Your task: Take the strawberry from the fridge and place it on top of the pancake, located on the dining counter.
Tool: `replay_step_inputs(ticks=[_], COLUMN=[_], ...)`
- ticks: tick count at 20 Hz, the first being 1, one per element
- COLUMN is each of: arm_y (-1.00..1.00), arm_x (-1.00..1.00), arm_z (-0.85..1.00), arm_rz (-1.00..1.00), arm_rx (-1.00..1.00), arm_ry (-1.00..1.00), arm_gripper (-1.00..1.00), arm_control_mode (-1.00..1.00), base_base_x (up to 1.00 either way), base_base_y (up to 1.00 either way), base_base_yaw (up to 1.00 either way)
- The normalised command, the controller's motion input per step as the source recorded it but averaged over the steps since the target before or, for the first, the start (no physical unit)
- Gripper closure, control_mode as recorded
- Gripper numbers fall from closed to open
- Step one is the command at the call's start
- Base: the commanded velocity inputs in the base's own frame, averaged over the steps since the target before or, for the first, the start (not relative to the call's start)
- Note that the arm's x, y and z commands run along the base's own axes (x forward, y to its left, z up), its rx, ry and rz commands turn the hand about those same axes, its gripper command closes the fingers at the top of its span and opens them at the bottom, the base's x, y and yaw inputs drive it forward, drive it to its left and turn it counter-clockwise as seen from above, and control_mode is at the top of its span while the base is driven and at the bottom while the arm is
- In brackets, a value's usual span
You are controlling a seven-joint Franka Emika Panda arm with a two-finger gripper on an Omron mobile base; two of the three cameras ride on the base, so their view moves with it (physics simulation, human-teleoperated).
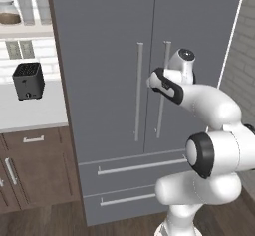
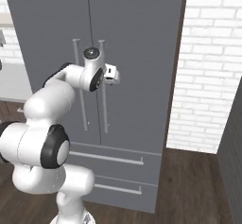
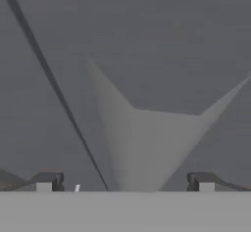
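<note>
Up close, end effector [image 3: 125,182] spread wide, facing shut fridge [image 1: 109,56] doors

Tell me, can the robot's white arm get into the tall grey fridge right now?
Probably not yet. Both doors of the tall grey fridge are shut. The open gripper sits close against the door front, near the long silver handles, holding nothing.

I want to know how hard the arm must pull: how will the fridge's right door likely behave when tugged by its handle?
The fridge door is tall and wide, so probably heavy, swinging slowly. Its handle looks like rigid metal, unlikely to flex. It is smooth and thin, so the open fingers might slip unless closed squarely around it.
</note>
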Motion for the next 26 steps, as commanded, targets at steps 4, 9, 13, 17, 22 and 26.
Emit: replay_step_inputs(ticks=[4,9,13,17,22,26], arm_y=[-0.02,0.0,0.01,0.09,-0.18,-0.98], arm_x=[0.27,0.1,0.0,0.03,-0.06,-0.86], arm_z=[-0.22,-0.13,-0.09,-0.15,-0.3,-0.11], arm_rz=[0.0,0.0,0.0,0.01,0.01,0.0], arm_rx=[0.0,0.0,0.0,0.0,-0.01,0.0], arm_ry=[-0.23,-0.35,-0.43,-0.43,-0.25,-0.01], arm_gripper=[-1.0,1.0,1.0,1.0,1.0,1.0], arm_control_mode=[-1.0,-1.0,-1.0,-1.0,-1.0,-1.0], base_base_x=[0.0,0.0,0.0,0.0,0.0,0.0], base_base_y=[0.0,0.0,0.0,0.0,0.0,0.0], base_base_yaw=[0.0,0.0,0.0,0.0,0.0,0.0])
